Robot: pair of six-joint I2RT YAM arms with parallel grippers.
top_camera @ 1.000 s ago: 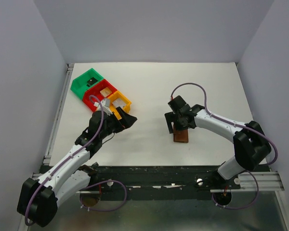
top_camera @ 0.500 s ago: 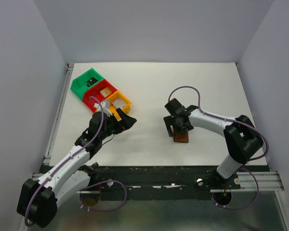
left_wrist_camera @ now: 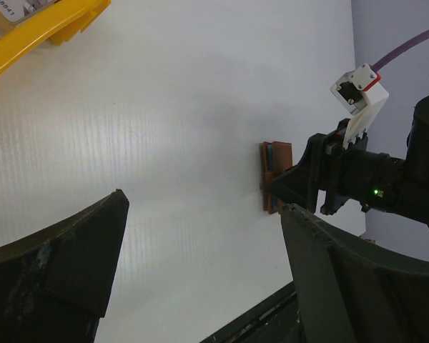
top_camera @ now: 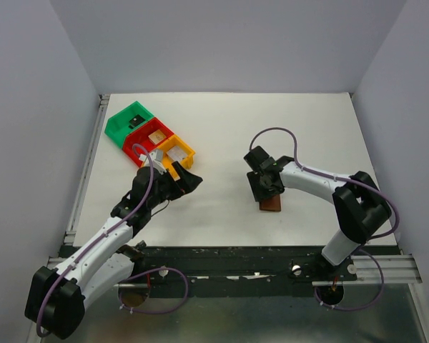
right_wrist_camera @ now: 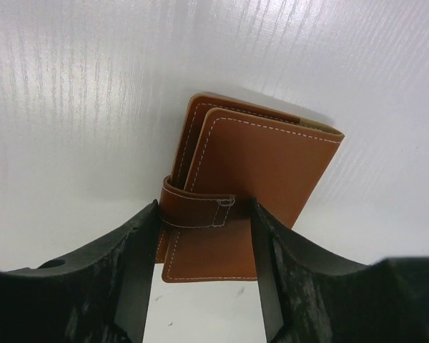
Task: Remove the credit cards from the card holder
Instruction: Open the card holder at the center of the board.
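Left end effector: spread wide and holding nothing, left of centre in the top view, above bare counter just below the bins; its own camera looks across the counter at the wallet.
Bins: green, red and yellow, upper left of the top view; they play no part in this step.
Wallet: folded shut on the counter, tab strapped across its left edge; it lies right of centre in the top view, partly under the right arm.
Right end effector: partly spread, one finger on each side of the tab end of the wallet; touching or only just beside it, I cannot tell.
Step in hand: judged to be the first grasp of the wallet, nothing opened yet.
Next move calls for: a firm pinch on the tab end, then freeing the tab and folding the cover back, likely with the left arm holding the other side.
Hidden: no cards show in any view; presumably inside the closed wallet. The wallet's near edge is cut off by the fingers. How the tab fastens cannot be made out.
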